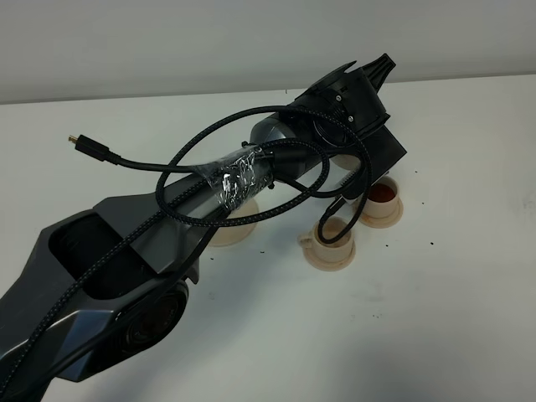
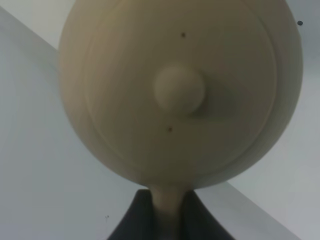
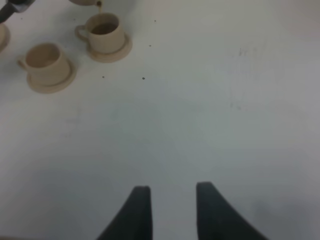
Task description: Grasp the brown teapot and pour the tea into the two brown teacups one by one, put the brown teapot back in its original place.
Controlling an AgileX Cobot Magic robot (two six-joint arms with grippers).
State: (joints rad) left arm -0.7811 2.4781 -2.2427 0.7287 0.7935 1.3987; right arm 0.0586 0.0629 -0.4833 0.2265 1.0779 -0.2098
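The brown teapot [image 2: 179,90] fills the left wrist view, lid and knob facing the camera. My left gripper [image 2: 167,202] is shut on its loop handle. In the high view my left arm [image 1: 276,159] reaches across the table and hides the teapot. The two brown teacups stand on their saucers: the far one [image 1: 383,199] [image 3: 105,32] holds reddish-brown tea, and the near one [image 1: 335,239] [image 3: 47,62] looks pale inside. The teapot's spout tip [image 3: 95,3] hangs just above the far cup. The wide saucer [image 1: 228,234], the original place, shows partly under the arm. My right gripper [image 3: 172,207] is open over bare table.
The white table [image 1: 452,318] carries a few dark specks near the cups. A black braided cable with a loose plug [image 1: 84,142] loops off my left arm. A pale wall stands behind the table's far edge.
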